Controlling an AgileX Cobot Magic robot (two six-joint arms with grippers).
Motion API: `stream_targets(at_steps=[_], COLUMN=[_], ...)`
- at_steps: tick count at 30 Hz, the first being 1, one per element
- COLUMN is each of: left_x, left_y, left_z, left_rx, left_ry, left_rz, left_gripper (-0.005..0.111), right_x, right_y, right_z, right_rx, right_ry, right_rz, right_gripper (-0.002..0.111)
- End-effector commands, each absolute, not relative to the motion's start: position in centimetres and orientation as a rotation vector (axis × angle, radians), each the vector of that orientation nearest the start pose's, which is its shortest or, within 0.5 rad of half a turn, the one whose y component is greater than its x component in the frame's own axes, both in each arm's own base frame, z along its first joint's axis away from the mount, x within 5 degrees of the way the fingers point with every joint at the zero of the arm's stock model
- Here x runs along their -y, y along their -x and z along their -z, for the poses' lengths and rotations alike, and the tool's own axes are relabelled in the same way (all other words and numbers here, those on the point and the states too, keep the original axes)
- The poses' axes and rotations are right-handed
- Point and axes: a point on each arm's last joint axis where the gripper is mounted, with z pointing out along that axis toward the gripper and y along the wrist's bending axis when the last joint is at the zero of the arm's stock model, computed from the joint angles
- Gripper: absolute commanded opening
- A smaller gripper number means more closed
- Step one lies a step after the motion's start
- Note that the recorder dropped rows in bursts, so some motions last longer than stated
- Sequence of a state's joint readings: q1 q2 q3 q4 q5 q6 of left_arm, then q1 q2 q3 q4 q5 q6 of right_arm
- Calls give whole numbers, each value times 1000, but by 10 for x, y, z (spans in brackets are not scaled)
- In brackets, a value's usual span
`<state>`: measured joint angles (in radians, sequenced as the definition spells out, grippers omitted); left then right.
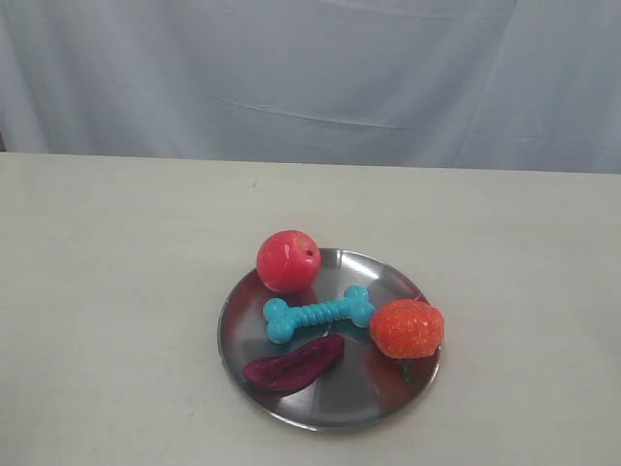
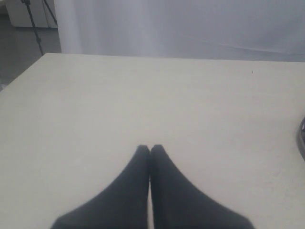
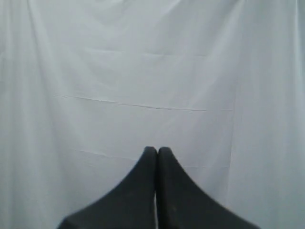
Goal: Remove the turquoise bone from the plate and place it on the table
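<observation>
Reach for turquoise bone (image 1: pixel 318 315) on plate (image 1: pixel 238 330).
With left fingers (image 2: pixel 138 174) and right fingers (image 3: pixel 147 167) pressed together, empty: open one pair, pinch ribbed shaft crosswise.

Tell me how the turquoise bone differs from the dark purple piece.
The turquoise bone is bright; the purple piece is dark. The bone has knobbed ends and a ribbed shaft; the purple piece is a plain tapered strip. The bone lies at the middle of the plate, the purple piece nearer its rim. Both lie flat.

Exterior camera looks down on the plate (image 1: pixel 349 393), left wrist camera shares its rim beyond my left gripper (image 2: pixel 150 148), right faces curtain (image 3: pixel 143 71).
</observation>
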<state>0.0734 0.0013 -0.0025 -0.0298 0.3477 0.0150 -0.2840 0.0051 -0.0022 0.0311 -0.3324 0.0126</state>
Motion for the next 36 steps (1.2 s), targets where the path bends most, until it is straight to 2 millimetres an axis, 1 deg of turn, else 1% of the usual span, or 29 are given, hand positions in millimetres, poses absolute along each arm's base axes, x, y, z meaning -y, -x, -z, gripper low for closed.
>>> stream_targets(at_steps=[1,2,3,4,7,10,11,12,13,14,15,16,17,18,19,24,25,26,27,33,34,36], left_x=[-3,-3,-3,-3,-3,-3,-3,-3,-3,-3,-3,-3,-3,-3,-3,-3,-3,-3,-3,-3,-3,-3], left_y=[-53,-53,-53,-53,-53,-53,-53,-53,-53,-53,-53,-53,-53,-53,-53,-53,-53,-53,-53,-53,-53,-53], left_z=[-182,-182,-182,-182,-182,-182,-182,-182,-182,-182,-182,-182,-182,-182,-182,-182,-182,-182,-182,-182,-182,-182], left_rx=[-1824,-1824,-1824,-1824,-1824,-1824,-1824,-1824,-1824,-1824,-1824,-1824,-1824,-1824,-1824,-1824,-1824,-1824,-1824,-1824,-1824,-1824], left_ry=[82,82,82,82,82,82,82,82,82,82,82,82,82,82,82,82,82,82,82,82,82,82], left_rz=[-30,-30,-30,-30,-30,-30,-30,-30,-30,-30,-30,-30,-30,-30,-30,-30,-30,-30,-30,-30,-30,-30], left_gripper=[0,0,0,0,0,0,0,0,0,0,0,0,0,0,0,0,0,0,0,0,0,0], right_x=[14,14,13,13,13,13,12,13,13,14,14,15,15,17,19,28,31,32,35,45,45,44], right_y=[-45,-44,-41,-40,-40,-39,-38,-36,-34,-36,-38,-42,-45,-54,-60,-102,-116,-124,-137,-184,-190,-207], right_z=[-246,-248,-253,-255,-255,-258,-263,-275,-282,-295,-304,-323,-333,-350,-359,-397,-413,-421,-435,-472,-481,-487], right_rx=[-1098,-1065,-990,-952,-912,-901,-906,-905,-906,-941,-958,-987,-1015,-1070,-1106,-1379,-1473,-1526,-1607,-1860,-1891,-2021], right_ry=[-197,-206,-247,-283,-392,-398,-400,-440,-474,-510,-514,-523,-524,-534,-546,-566,-544,-524,-470,-319,-280,-151], right_rz=[222,201,106,23,-195,-210,-210,-248,-282,-305,-305,-307,-294,-283,-281,-206,-164,-136,-81,24,22,9], right_gripper=[0,0,0,0,0,0,0,0,0,0,0,0,0,0,0,0,0,0,0,0,0,0])
